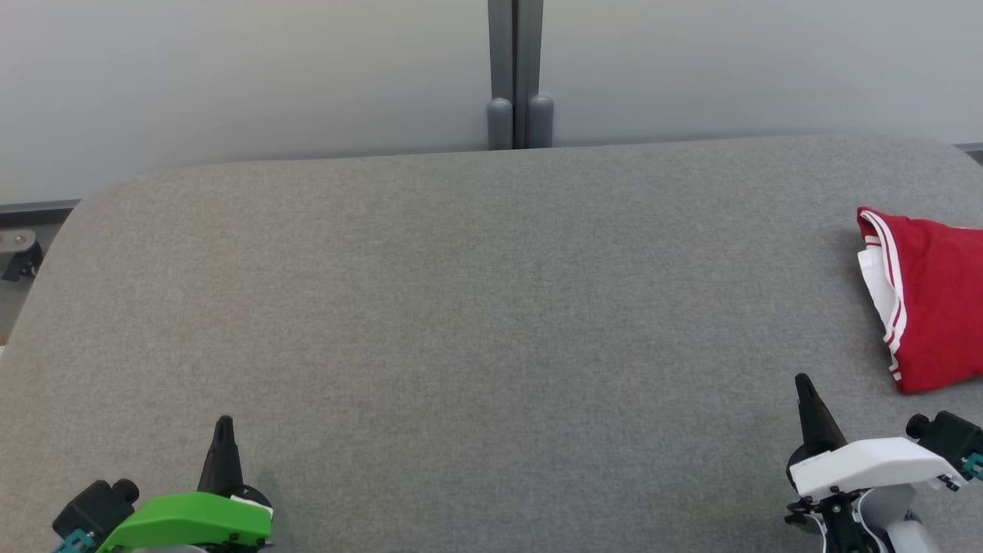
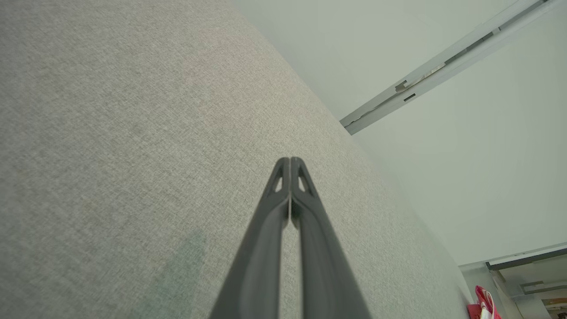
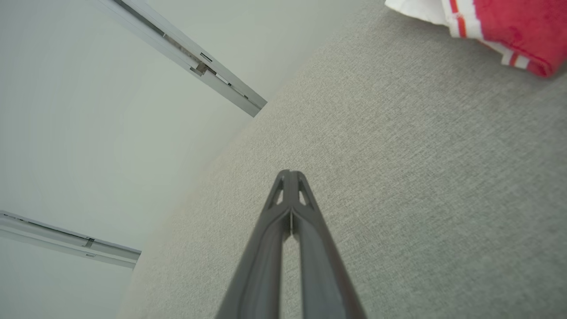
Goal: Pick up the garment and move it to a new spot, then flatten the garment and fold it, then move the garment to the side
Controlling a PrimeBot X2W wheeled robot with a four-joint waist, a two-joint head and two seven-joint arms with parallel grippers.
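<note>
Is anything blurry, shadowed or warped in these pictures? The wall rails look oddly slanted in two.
Head view: soft, even light, only a faint shadow beside the left gripper; the red garment is cut by the edge. Left wrist view: tilted wide-angle slants the rail; a greenish tinge on the grey table. Right wrist view: same slant, red garment slightly soft.
</note>
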